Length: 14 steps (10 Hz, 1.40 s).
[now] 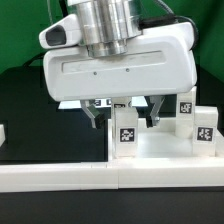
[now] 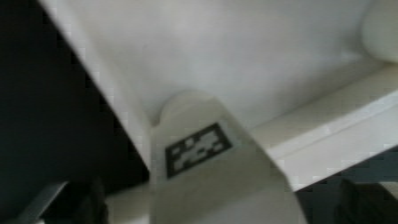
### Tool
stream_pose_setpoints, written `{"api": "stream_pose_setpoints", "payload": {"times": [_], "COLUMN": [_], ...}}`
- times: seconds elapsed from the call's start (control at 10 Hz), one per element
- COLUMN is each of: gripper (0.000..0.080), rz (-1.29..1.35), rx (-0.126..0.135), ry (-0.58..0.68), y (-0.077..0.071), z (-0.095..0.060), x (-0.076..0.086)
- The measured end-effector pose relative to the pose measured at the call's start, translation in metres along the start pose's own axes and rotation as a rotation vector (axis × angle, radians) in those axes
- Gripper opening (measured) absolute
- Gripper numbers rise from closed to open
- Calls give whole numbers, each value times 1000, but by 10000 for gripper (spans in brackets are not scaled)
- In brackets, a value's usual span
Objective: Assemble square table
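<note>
The arm's white wrist housing fills most of the exterior view, with the claw (image 1: 122, 112) hanging below it over the black bench (image 1: 30, 110), near that bench's front edge. Its two dark fingers stand apart. A short white plastic leg with a black-and-white tag (image 1: 126, 134) stands upright just below and between them. The fingers do not touch it.

The wrist view shows a tagged leg (image 2: 205, 150) close up against the large white plastic square tabletop (image 2: 249, 50). Two more tagged white legs (image 1: 186, 112) (image 1: 205, 127) stand toward the exterior view's right. A long white bar-shaped wall (image 1: 60, 178) runs along the front edge.

Judgement: the leg looks light, rigid and smooth, so possibly slippery. Grip across the shaft, squarely.
</note>
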<state>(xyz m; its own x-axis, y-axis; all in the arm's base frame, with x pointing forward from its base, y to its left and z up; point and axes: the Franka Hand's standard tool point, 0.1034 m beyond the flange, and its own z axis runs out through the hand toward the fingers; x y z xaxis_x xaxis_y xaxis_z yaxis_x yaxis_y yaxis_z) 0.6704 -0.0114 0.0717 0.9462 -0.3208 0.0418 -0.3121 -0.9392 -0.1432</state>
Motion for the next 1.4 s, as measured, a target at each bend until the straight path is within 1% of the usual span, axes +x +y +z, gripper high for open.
{"api": "stream_pose_setpoints", "payload": {"times": [0.1,0.2,0.3,0.4,0.5,0.6,0.7,0.9,1.0,1.1,1.2,1.4], "gripper": [649,649,649,548,414,414,290,290,290,290,290,290], "rz": [-185,-281,-258,-242,-209,-154,-114,73,268,483,618,888], "rx": [-13,-21,-19,-19,-17,-17,-17,-16,-18,-7,4,38], "ry": [16,21,21,21,22,22,23,27,41,56,55,33], "y": [1,0,0,0,0,-1,0,1,3,6,7,12], "z": [0,0,0,0,0,0,0,-1,0,1,0,-1], "x": [3,4,4,4,4,4,4,5,4,4,4,3]}}
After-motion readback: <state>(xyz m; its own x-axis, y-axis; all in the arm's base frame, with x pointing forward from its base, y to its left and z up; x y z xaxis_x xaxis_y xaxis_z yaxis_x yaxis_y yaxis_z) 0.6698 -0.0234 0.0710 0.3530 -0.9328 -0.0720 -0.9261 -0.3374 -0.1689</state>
